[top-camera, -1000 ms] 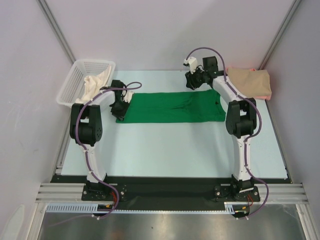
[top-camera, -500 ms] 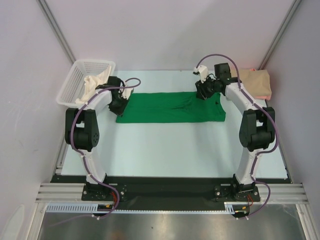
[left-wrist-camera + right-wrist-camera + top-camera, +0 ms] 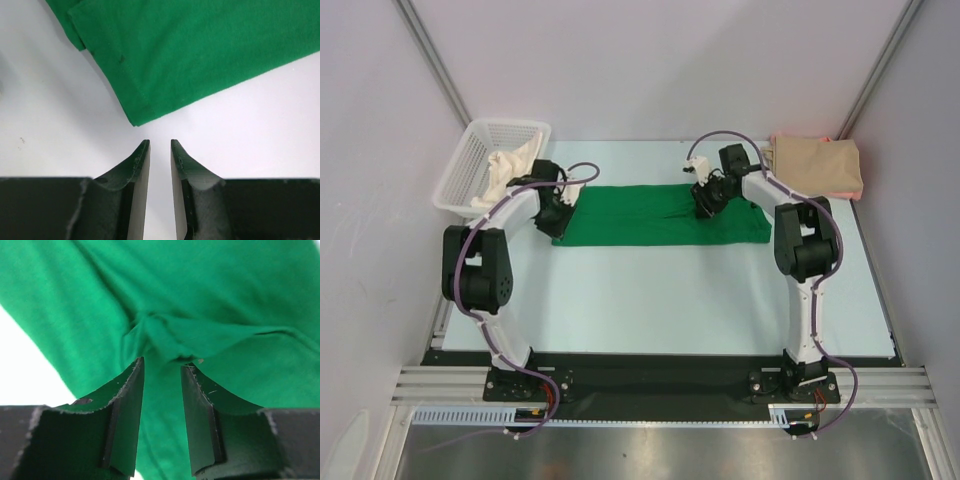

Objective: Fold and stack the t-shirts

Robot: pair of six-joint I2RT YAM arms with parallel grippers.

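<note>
The bright green t-shirt (image 3: 660, 215) lies folded as a long strip across the middle of the table. My left gripper (image 3: 558, 208) is at its left end; in the left wrist view its jaws stand a little apart and empty over bare table (image 3: 160, 142), just short of the shirt's hemmed corner (image 3: 137, 117). My right gripper (image 3: 706, 198) is low over the middle of the shirt's depth, right of centre. It is partly closed, with a bunched wrinkle of green fabric (image 3: 165, 337) at its fingertips. The tan t-shirt (image 3: 817, 165) lies folded at the back right, a pink edge (image 3: 857, 192) showing.
A white mesh basket (image 3: 470, 150) holding a cream cloth (image 3: 510, 165) stands at the back left, close to my left arm. The grey side walls stand close on both sides. The black base rail (image 3: 650, 380) runs along the near edge.
My right gripper has moved toward the near side and come down onto the green shirt. My left gripper has shifted slightly at the shirt's left end.
</note>
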